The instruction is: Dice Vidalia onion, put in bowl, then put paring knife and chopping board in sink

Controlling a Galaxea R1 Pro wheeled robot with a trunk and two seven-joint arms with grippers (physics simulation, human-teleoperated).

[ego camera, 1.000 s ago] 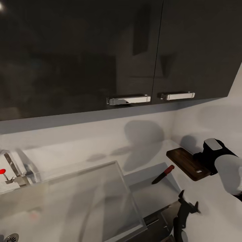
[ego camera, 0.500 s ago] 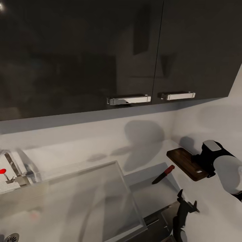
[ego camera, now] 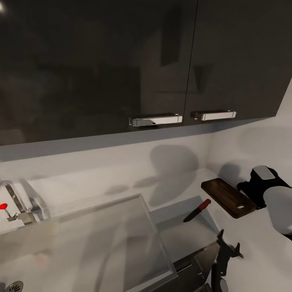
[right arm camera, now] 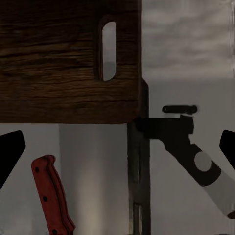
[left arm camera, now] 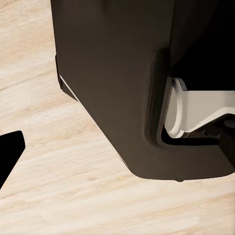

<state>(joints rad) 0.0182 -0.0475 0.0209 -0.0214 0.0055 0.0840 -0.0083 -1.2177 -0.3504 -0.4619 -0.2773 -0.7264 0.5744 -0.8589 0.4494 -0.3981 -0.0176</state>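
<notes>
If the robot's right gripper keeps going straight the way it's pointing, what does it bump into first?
Probably the chopping board: in the wrist view its slotted end lies straight ahead of the open right gripper. The paring knife sits off to one side. Depth is hard to judge.

My right gripper (right arm camera: 117, 147) shows just two dark fingertips cut by the frame sides, jaw state unclear. Dark brown wooden chopping board (right arm camera: 68, 58) runs off the top edge. Red-handled paring knife (right arm camera: 51, 198): blade cropped at the bottom edge. Stainless-steel sink basin (ego camera: 81, 243) washed out, drain (ego camera: 12, 287) cropped.
</notes>
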